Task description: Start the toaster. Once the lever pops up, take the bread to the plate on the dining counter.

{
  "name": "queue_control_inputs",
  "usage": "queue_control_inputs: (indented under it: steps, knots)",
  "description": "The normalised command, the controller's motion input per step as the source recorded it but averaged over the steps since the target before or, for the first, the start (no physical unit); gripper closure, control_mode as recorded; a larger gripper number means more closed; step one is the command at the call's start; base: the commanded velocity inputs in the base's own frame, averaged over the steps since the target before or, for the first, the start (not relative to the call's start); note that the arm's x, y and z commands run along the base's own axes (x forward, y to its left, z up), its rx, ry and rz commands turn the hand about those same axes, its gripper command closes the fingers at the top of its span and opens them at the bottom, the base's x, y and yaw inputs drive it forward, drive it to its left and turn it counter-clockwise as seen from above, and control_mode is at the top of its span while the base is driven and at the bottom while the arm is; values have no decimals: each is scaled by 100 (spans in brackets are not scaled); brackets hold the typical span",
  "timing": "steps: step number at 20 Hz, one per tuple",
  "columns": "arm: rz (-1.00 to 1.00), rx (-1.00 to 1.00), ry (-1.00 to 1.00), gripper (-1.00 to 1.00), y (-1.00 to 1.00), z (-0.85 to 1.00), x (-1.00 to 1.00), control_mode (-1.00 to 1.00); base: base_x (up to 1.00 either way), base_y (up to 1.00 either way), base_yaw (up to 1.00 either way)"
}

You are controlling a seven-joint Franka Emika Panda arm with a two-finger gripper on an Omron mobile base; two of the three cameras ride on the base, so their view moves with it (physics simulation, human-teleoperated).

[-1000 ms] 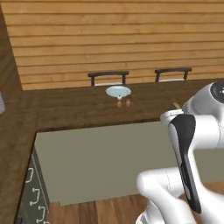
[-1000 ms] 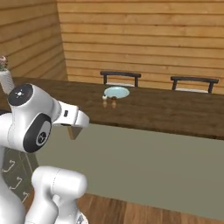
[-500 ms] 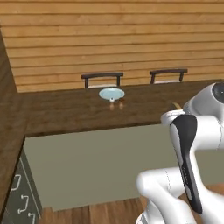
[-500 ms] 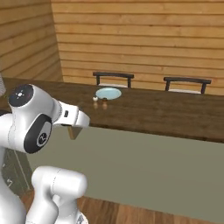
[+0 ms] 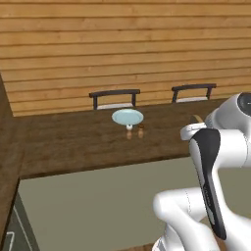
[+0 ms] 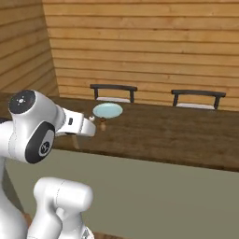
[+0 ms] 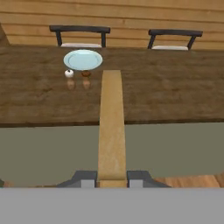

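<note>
On grainy dining counter point(image 7: 175, 96), round plate point(image 7: 83, 59).

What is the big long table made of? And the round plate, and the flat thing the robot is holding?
The dining counter looks like dark wood, with grain streaks. The plate looks like glazed ceramic, pale and smooth, though plastic is possible. The bread in the gripper looks like matte tan toast.

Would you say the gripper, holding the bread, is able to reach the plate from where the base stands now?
Probably not yet: the gripper, shut on the bread, hangs short of the dining counter, and the plate sits towards its far edge.
</note>
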Motion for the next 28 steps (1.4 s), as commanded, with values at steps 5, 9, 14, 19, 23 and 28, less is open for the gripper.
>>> queue_control_inputs:
  steps: [5, 9, 14, 19, 23, 28]
  knots:
    - [0, 0, 0, 100, 0, 0, 0, 100, 61, 32, 1]
    - [0, 0, 0, 100, 0, 0, 0, 100, 49, 31, 2]
    - [0, 0, 0, 100, 0, 0, 0, 100, 34, 11, 0]
    - [0, 0, 0, 100, 0, 0, 0, 100, 32, 1, 0]
    - [0, 0, 0, 100, 0, 0, 0, 100, 44, 1, 0]
    - [0, 0, 0, 100, 0, 0, 0, 100, 34, 0, 0]
